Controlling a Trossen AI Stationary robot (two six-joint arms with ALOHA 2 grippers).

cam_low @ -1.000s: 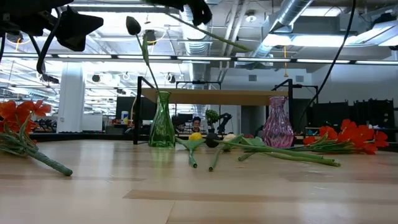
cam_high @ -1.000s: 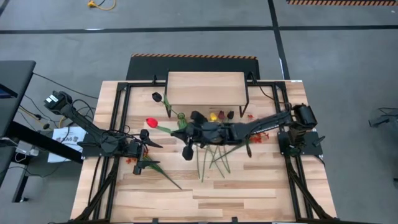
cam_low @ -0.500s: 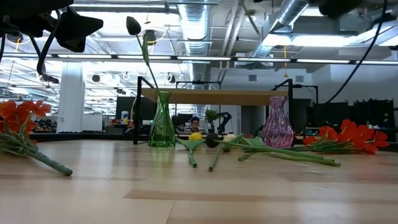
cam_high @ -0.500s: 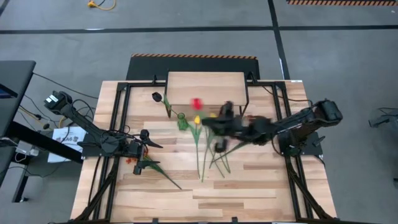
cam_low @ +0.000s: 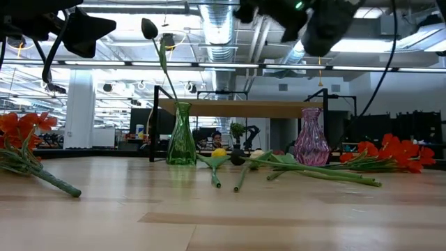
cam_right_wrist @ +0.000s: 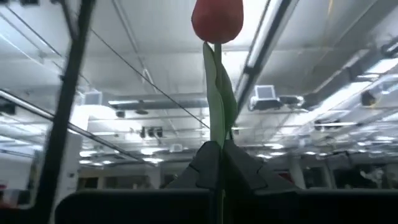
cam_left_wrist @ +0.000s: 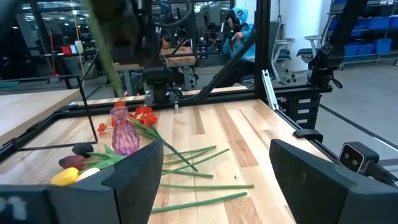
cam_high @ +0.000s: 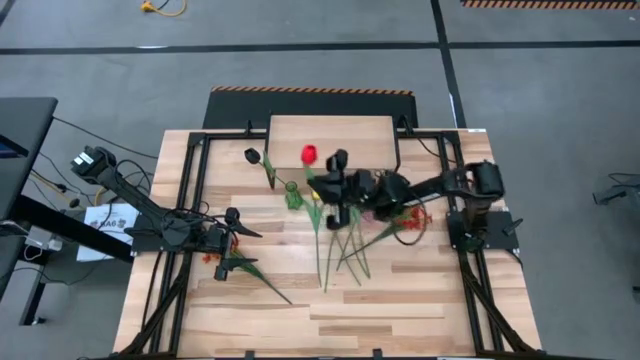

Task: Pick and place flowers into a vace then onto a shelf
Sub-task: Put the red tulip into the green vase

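Right gripper (cam_high: 335, 185) is pinched tight on the red tulip (cam_high: 309, 154), bloom up, stem hanging, lifted above the table just right of the green vase (cam_high: 292, 193). Best play now, I'd say: hold the stem plumb, swing its tip over the vase mouth beside the black tulip (cam_high: 251, 156), then lower. Left gripper (cam_high: 236, 240) waits near-left, fingers apart.

an industrial lab: exposed ceiling ducts (cam_low: 230, 28), taped concrete floor (cam_high: 540, 120).
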